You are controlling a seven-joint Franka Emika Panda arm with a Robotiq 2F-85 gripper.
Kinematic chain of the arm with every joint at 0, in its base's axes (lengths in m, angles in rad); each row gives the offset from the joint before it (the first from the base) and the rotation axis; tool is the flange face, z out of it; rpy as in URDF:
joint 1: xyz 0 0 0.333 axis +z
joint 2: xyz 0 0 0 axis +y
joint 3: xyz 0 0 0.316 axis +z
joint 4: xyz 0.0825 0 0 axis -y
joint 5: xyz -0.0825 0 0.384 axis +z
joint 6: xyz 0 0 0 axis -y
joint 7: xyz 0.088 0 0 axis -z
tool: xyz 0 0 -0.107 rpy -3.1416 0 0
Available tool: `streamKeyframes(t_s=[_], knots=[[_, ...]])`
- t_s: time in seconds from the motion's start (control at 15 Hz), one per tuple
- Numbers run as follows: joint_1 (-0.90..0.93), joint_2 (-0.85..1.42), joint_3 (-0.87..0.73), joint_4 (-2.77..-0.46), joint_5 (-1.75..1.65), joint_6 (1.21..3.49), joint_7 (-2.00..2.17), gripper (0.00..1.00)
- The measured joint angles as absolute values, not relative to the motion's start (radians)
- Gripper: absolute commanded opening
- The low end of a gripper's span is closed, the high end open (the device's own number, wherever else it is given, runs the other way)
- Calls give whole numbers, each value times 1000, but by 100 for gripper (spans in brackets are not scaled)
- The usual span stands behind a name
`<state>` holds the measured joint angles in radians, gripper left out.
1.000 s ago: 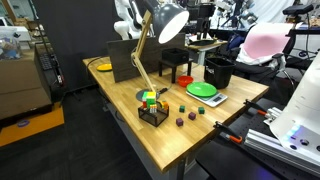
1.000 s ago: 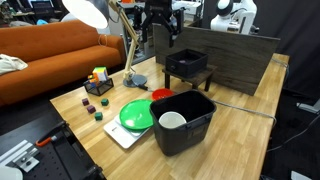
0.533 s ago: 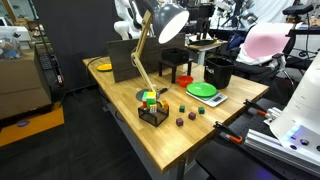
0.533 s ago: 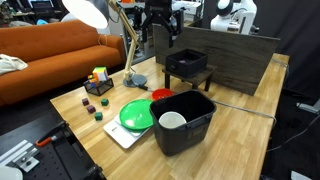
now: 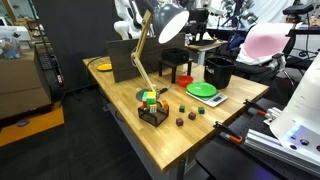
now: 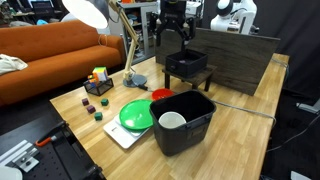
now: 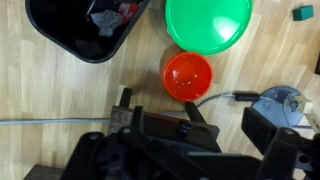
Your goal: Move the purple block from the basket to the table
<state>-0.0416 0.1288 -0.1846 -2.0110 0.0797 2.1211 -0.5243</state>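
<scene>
End effector [image 6: 173, 44] now nearer black stand [image 6: 187, 66]; basket [image 6: 97, 90] in exterior views only.

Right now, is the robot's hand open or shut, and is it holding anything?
Gripper: open, with nothing between its fingers.

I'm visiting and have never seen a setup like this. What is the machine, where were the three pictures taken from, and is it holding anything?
It is a robot arm ending in a two-fingered gripper. Two pictures come from cameras standing around the table; the third looks straight down from the arm's wrist. On the wooden table stand a desk lamp, a small black basket of coloured blocks with loose blocks beside it, a green plate, a red bowl and a large black bin. The gripper hangs high over a low black stand, jaws apart, holding nothing.
</scene>
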Motion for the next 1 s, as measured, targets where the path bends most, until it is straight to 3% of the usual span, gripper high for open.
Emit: streamKeyframes(t_s=[0.4,1.0], knots=[[-64,244,-157,-1883,76,2080,-428,100],[-73,246,-143,-1877,76,2071,-426,100]])
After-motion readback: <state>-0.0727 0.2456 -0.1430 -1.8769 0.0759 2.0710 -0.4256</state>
